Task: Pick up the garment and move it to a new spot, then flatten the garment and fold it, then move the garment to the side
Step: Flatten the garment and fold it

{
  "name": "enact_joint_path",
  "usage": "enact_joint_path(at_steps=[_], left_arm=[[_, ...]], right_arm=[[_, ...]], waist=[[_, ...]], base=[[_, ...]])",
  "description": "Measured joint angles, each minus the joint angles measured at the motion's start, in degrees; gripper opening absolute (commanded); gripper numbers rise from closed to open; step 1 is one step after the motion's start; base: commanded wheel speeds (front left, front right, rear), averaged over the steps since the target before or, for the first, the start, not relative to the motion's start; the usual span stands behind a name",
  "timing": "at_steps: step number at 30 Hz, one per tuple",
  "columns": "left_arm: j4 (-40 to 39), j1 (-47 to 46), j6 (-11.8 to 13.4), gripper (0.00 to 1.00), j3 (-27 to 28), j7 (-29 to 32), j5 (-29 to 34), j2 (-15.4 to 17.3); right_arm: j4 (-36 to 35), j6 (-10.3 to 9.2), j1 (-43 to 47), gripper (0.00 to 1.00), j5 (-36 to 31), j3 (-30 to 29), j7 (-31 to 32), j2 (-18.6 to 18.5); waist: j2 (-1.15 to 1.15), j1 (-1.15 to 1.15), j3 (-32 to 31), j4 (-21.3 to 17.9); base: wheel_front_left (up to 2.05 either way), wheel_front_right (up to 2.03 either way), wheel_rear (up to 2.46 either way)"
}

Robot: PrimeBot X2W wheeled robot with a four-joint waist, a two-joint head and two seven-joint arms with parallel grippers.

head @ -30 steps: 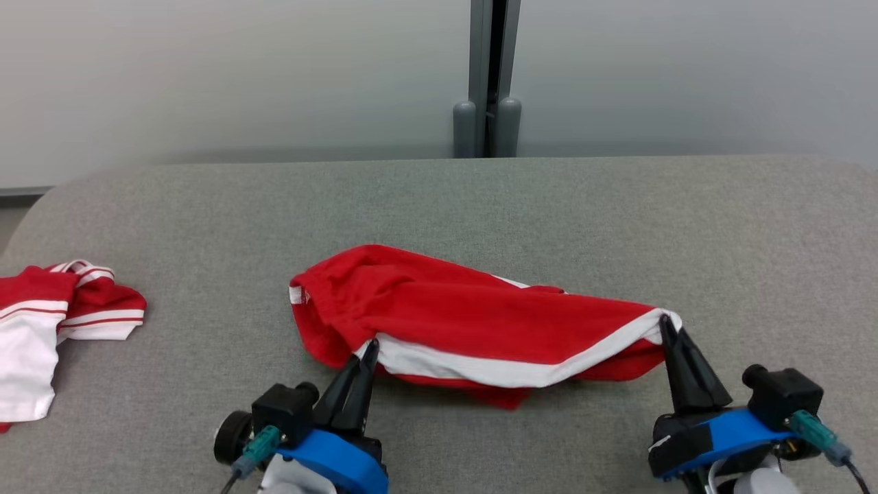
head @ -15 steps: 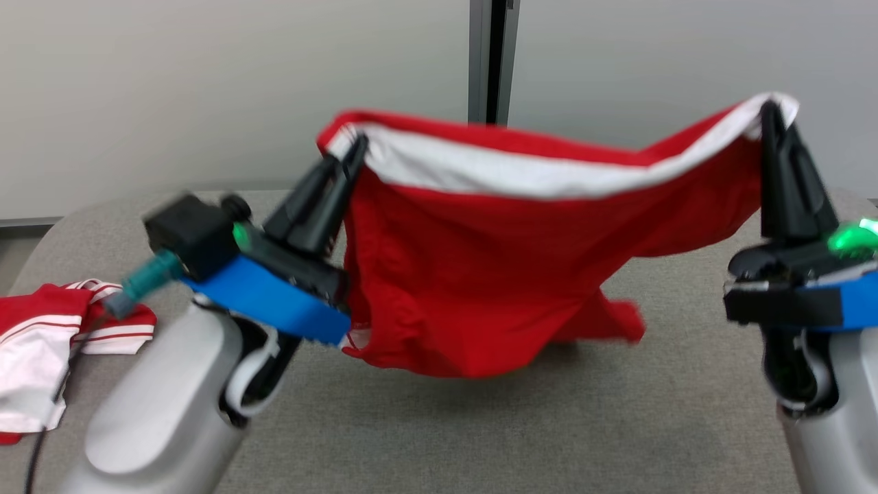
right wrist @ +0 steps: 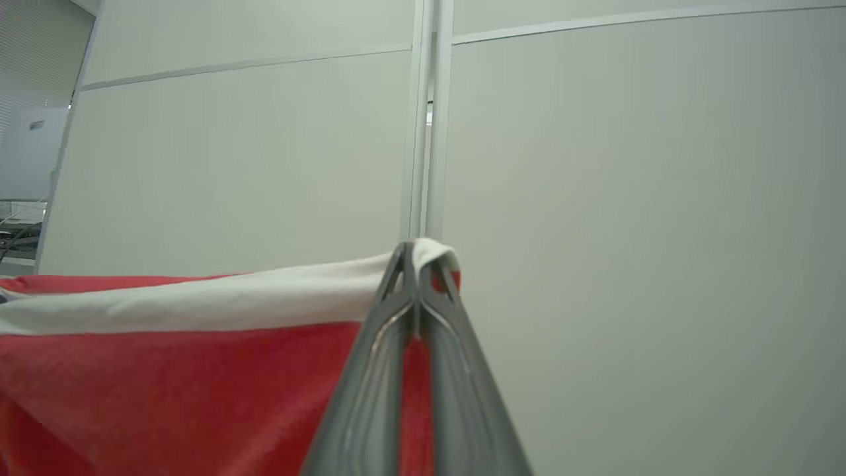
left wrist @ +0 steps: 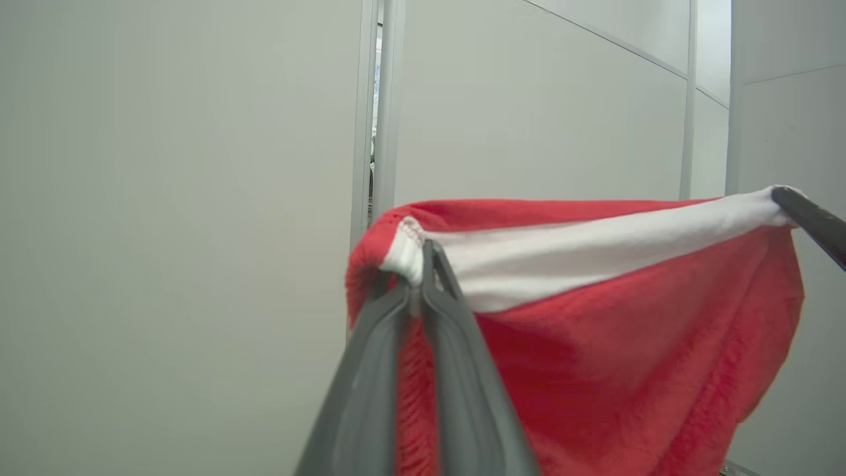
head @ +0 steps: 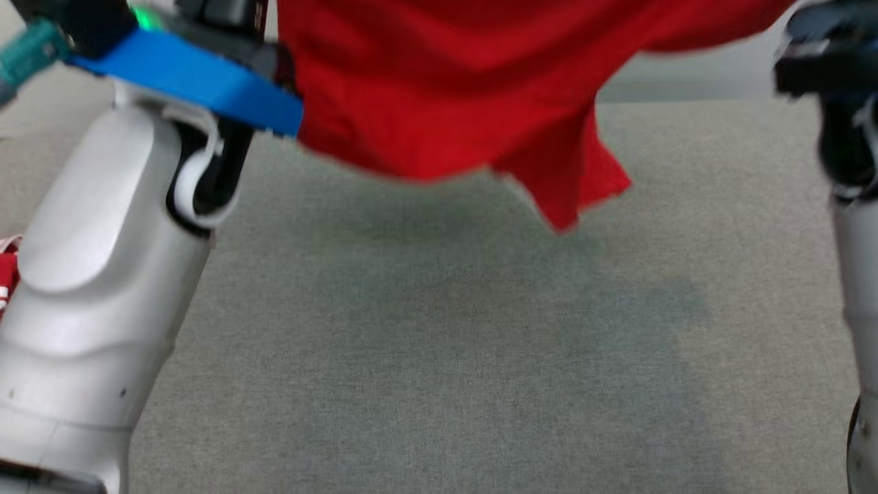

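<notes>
The garment (head: 439, 82) is red with a white band and hangs in the air above the grey table (head: 439, 357), its lowest flap clear of the surface. In the left wrist view my left gripper (left wrist: 423, 264) is shut on one end of the garment's (left wrist: 628, 344) white band. The right gripper's dark finger (left wrist: 809, 221) holds the far end there. My right gripper (right wrist: 413, 254) is shut on the other end of the band, in the right wrist view, with the garment (right wrist: 165, 383) stretched away to its left.
My pale left forearm (head: 103, 274) rises at the left and my right forearm (head: 857, 274) at the right edge. A bit of another red and white cloth (head: 5, 267) peeks out behind the left forearm. Grey wall panels (right wrist: 595, 198) stand behind the table.
Both arms have lifted the garment off the table and raised it high, stretched between them. The head view has tilted down, so the grippers' fingers have left it at the top.
</notes>
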Motion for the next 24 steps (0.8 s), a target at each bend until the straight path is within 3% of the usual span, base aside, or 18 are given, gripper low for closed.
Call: enact_joint_path(at_steps=[3, 8, 17, 19, 24], left_arm=[[5.1, -6.4, 0.0, 0.00, 0.3, -2.7, 0.4, -2.9], [8.4, -4.9, 0.0, 0.00, -2.1, -3.5, -2.4, -4.1], [13.5, 21.0, -0.1, 0.00, -5.1, -3.8, -8.6, -4.6], [14.0, 27.3, -0.1, 0.00, -7.6, -3.8, -6.8, -4.8], [13.9, 38.3, -0.1, 0.00, -6.9, -3.8, -3.7, -6.2]], right_arm=[[0.0, -0.01, -6.4, 0.00, -3.5, -1.4, 0.0, 0.0], [-1.0, -0.01, -4.2, 0.00, -3.8, -0.5, 0.0, 0.8], [0.2, 0.00, 23.3, 0.00, 0.1, 1.5, 0.0, 1.6], [1.0, 0.00, 29.3, 0.00, 1.0, 0.8, 0.0, 2.2], [1.2, 0.02, 40.5, 0.00, 2.0, -1.1, 0.0, 4.0]], waist=[[0.00, 0.00, 2.6, 0.3], [0.00, 0.00, 3.2, 0.1], [0.00, -0.01, 1.2, -1.1], [0.00, -0.01, 0.4, -1.1], [0.00, -0.02, -2.0, -0.9]], base=[[0.00, 0.00, 0.00], [0.00, 0.00, 0.00], [0.00, 0.00, 0.00], [0.00, 0.00, 0.00], [0.00, 0.00, 0.00]])
